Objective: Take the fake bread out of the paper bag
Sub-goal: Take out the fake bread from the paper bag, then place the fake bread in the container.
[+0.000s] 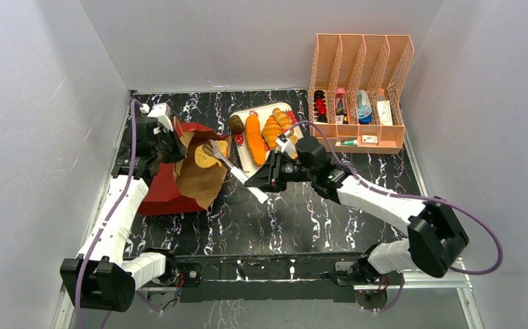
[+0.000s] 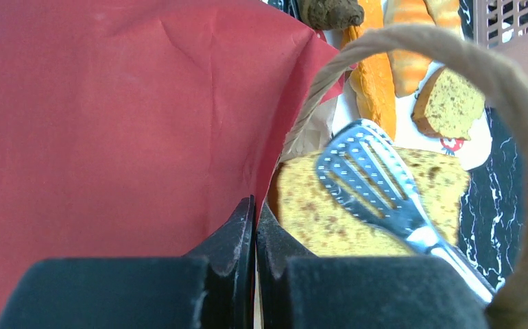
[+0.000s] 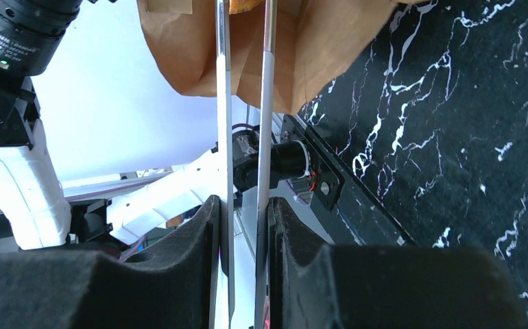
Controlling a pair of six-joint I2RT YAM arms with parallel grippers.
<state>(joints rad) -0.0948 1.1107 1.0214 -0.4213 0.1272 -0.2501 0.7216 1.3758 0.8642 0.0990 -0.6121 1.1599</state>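
Left gripper (image 2: pixel 255 209): pressed together on crinkled red paper bag (image 2: pixel 110 123) rim | right gripper (image 3: pixel 245 205): pinching flat metal tongs (image 3: pixel 223 103) | slotted tip over speckled tan slice (image 2: pixel 313 216)

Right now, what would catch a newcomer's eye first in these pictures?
The red-and-brown paper bag lying at the left of the table, its rim pinched by the left gripper. At its mouth the right gripper holds metal tongs, their slotted tip over a tan bread slice. Behind them, a tray of orange loaves.
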